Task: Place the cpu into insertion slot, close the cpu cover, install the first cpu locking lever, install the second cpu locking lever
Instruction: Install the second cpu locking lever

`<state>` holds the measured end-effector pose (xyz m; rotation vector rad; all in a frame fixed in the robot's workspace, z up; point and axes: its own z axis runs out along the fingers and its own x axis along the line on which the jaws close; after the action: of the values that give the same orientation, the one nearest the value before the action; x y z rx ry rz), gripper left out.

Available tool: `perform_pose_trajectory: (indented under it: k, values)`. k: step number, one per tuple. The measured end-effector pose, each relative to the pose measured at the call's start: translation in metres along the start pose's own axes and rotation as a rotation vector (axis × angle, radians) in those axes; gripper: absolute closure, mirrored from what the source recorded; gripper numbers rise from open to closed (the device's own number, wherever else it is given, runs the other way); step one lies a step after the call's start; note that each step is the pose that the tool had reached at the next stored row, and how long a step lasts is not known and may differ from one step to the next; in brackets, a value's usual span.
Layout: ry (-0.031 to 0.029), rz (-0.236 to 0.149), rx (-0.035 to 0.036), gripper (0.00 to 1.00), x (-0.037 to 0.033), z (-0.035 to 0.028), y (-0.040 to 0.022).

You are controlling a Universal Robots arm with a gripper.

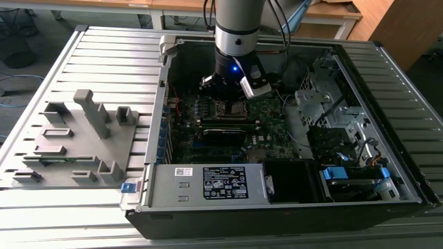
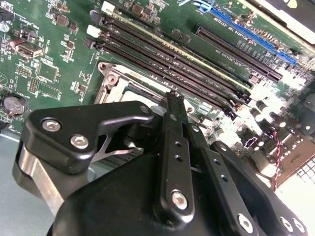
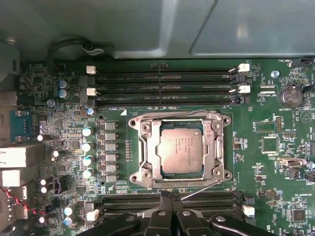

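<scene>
In the exterior view I see my arm reaching down into an open computer case point(image 1: 387, 129) that lies on a slatted metal table point(image 1: 104, 57). The gripper point(image 1: 232, 96) hangs low over the circuit board point(image 1: 229, 129), right above the insertion slot point(image 1: 231, 108). A grey fixture tray point(image 1: 69, 150) sits on the table at the exterior view's left, close beside the case.

In the second wrist view I note the gripper point(image 2: 173, 101) with its two black fingers point(image 2: 170, 147) pressed together, nothing between them. Their tips stand just beside the silver rim of the insertion slot point(image 2: 115, 81), near the memory slots point(image 2: 172, 69).

In the first wrist view I find the cpu point(image 3: 179, 150) seated flat in the insertion slot point(image 3: 142, 152). The cpu cover point(image 3: 212, 147) lies down around it, framing the chip. The closed gripper point(image 3: 170, 196) sits just past the socket's edge, over the memory slots point(image 3: 162, 86).
</scene>
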<state>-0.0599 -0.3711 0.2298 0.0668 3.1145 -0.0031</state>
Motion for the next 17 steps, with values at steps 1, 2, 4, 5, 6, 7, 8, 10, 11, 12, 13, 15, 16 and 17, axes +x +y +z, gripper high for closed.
perform_pose_trajectory:
  k: [1,2,4,5,6,7,8,10,11,12,13,15,16,17]
  values:
    - [0.0000,0.000,0.0001,0.89,0.0000,0.0000,0.0000]
    - [0.0000,0.000,0.0002,0.89,0.0000,0.0000,0.0000]
    - [0.0001,0.000,0.0002,0.89,0.0000,0.0001,0.0000]
    - [0.0042,0.000,-0.0001,0.89,-0.0001,0.0005,0.0001]
    - [0.0075,0.000,0.0003,0.89,0.0000,0.0005,0.0001]
    - [0.0076,0.000,0.0003,0.89,0.0000,0.0004,0.0000]
    - [0.0076,0.000,0.0004,0.89,0.0000,0.0004,0.0000]
    - [0.0077,0.000,0.0004,0.89,0.0000,0.0004,0.0000]
    - [0.0077,0.000,0.0004,0.89,0.0000,0.0004,0.0000]
    - [0.0078,0.000,0.0004,0.89,0.0000,0.0004,-0.0001]
    - [0.0078,0.000,0.0005,0.89,-0.0001,0.0004,-0.0006]
    - [0.0077,-0.002,0.0003,0.89,0.0001,0.0005,-0.0023]
    - [0.0077,-0.002,0.0003,0.89,0.0002,0.0005,-0.0027]
    - [0.0077,-0.003,0.0004,0.89,0.0003,0.0005,-0.0030]
